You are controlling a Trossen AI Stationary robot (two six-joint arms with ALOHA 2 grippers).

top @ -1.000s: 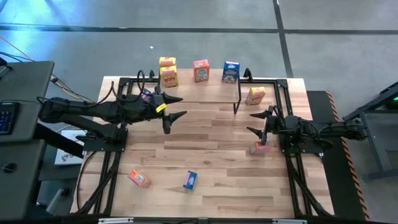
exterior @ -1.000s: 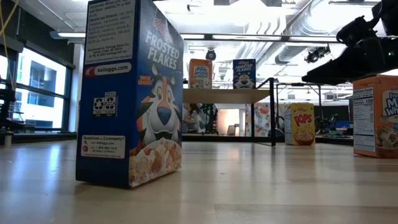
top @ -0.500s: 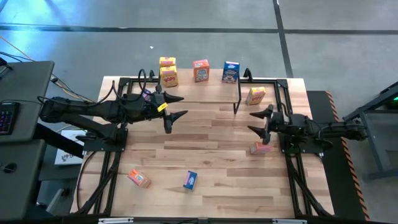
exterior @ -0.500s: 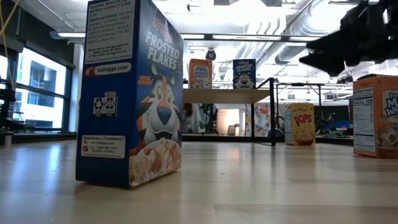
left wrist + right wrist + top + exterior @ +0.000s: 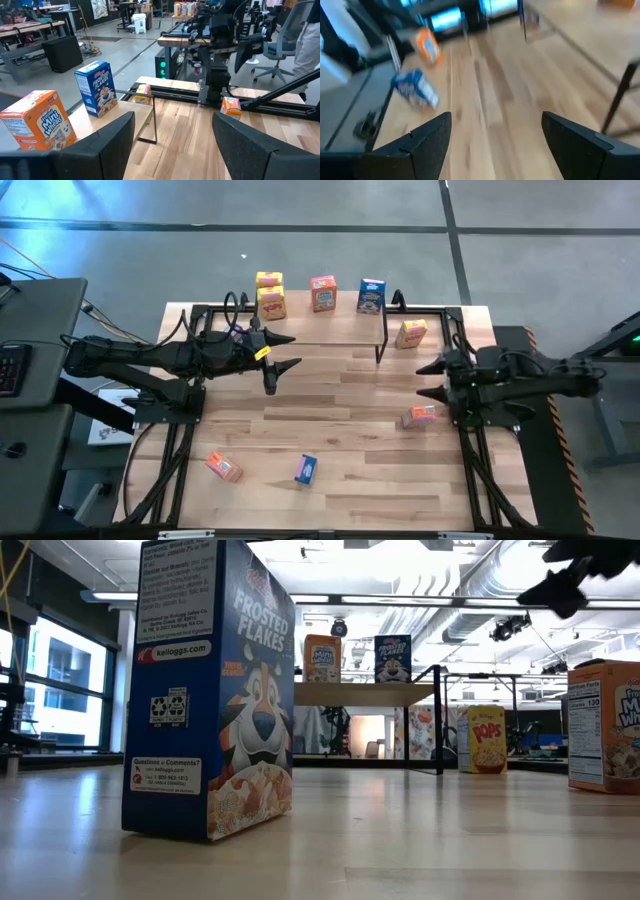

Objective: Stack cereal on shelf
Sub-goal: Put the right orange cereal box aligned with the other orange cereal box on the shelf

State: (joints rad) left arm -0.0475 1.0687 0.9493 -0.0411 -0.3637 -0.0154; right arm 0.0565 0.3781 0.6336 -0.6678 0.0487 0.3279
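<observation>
The right gripper (image 5: 432, 379) has been withdrawn toward 3 o'clock and raised, jaws wide and empty; the orange-red cereal box (image 5: 420, 416) is left on the table at its 6 o'clock. The shelf (image 5: 330, 330) lies at 11 o'clock. No pick is judged made. The left gripper (image 5: 285, 351) waits, jaws wide.

The shelf (image 5: 320, 330) has a pale wood top on black legs. On it stand two yellow boxes (image 5: 270, 302), an orange-red box (image 5: 323, 294) and a blue box (image 5: 371, 295). Just beside its right end stands another yellow box (image 5: 410, 333). Well in front of the shelf, on the light, striped wooden table (image 5: 340, 470), lie a blue box (image 5: 306, 469) and two orange-red boxes (image 5: 224, 467).
</observation>
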